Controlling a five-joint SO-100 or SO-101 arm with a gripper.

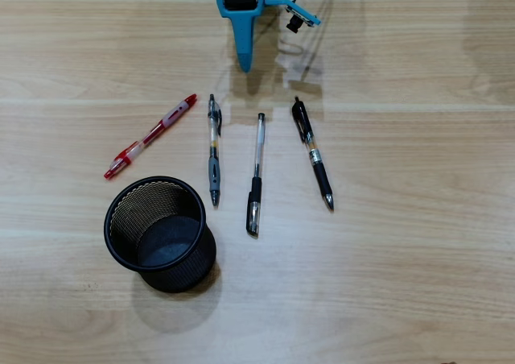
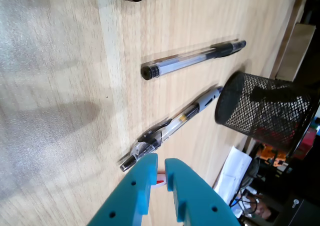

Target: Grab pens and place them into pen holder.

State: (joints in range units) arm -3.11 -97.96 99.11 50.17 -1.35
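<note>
A: Checking claw first. Status?

B: Sitting at the top edge of the overhead view, claw (image 1: pixel 244 62) pointing down toward the pens. In the wrist view, claw (image 2: pixel 161 162) showing two blue fingers (image 2: pixel 137 186) nearly together, only a thin slit between the tips. Holding nothing. Hovering over the wood surface (image 1: pixel 402 259), not touching any pen.

A: Nearest pen?

B: Going by the wrist view: grey-grip clear pen (image 2: pixel 172 128) lying just beyond the fingertips, clip end toward the claw. Same pen in the overhead view (image 1: pixel 214 150), running almost straight down the frame, grip end near the holder rim. A bit of red peeking through the slit between the fingers, probably the red pen, cannot tell for sure.

A: Next ones out?

B: Clear pen with black grip (image 2: pixel 192 60) lying further off, roughly parallel, apart from the first. Overhead view (image 1: pixel 256 175) putting it in the middle of the row. Black pen (image 1: pixel 313 155) to the right in the overhead view, tilted, well apart. Red pen (image 1: pixel 150 136) to the left there, lying diagonal, above the holder.

A: Holder?

B: Black mesh pen holder (image 1: pixel 121 211) standing upright at lower left in the overhead view, open end up, looking empty. In the wrist view (image 2: pixel 265 111), sitting past the far end of the grey-grip pen, close beside it.
</note>
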